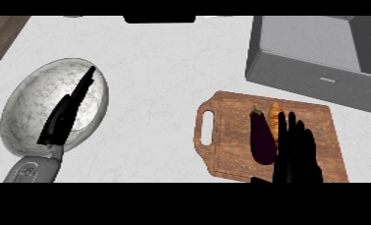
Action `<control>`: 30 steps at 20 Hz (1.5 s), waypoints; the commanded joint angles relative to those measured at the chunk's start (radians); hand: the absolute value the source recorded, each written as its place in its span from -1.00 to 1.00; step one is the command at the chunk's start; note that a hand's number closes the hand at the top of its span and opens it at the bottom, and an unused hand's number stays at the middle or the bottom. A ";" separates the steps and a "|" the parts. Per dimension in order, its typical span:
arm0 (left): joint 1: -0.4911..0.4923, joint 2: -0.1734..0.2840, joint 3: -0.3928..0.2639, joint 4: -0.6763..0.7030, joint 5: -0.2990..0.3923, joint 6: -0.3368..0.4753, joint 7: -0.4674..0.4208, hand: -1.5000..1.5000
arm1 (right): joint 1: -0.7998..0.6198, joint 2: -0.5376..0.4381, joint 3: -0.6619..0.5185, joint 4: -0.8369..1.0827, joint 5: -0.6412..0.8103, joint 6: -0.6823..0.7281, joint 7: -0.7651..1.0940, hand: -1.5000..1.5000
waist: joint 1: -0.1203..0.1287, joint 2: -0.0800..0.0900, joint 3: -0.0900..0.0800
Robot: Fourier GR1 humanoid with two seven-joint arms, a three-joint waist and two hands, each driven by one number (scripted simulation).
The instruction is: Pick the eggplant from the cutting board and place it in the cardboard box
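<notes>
A dark purple eggplant (262,139) lies lengthwise on a wooden cutting board (232,135) at the lower right of the head view. My right hand (297,153) hovers over the board just right of the eggplant, fingers straight and pointing away from me, open and holding nothing. A grey box (290,69) with an open top stands at the upper right, beyond the board. My left hand (66,113) rests at the left over a marbled pan (36,91), fingers straight.
An orange carrot (275,111) lies on the board beside the eggplant's stem end, partly hidden by my right fingers. A dark object (159,19) sits at the counter's far edge. White counter stretches between the pan and the board.
</notes>
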 commanded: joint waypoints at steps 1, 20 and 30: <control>0.035 -0.047 -0.006 0.077 -0.020 0.017 -0.046 0.00 | -0.106 0.002 -0.002 0.091 -0.010 0.014 0.064 -1.00 | -0.001 0.013 -0.017; 0.004 -0.045 0.088 0.066 -0.042 -0.085 -0.022 0.00 | -0.273 -0.004 -0.135 0.286 -0.171 -0.018 -0.040 -1.00 | -0.002 0.011 -0.016; 0.017 -0.076 0.093 0.062 -0.080 -0.070 -0.011 0.00 | -0.296 -0.060 -0.091 0.422 0.015 -0.188 -0.051 1.00 | -0.002 0.012 -0.016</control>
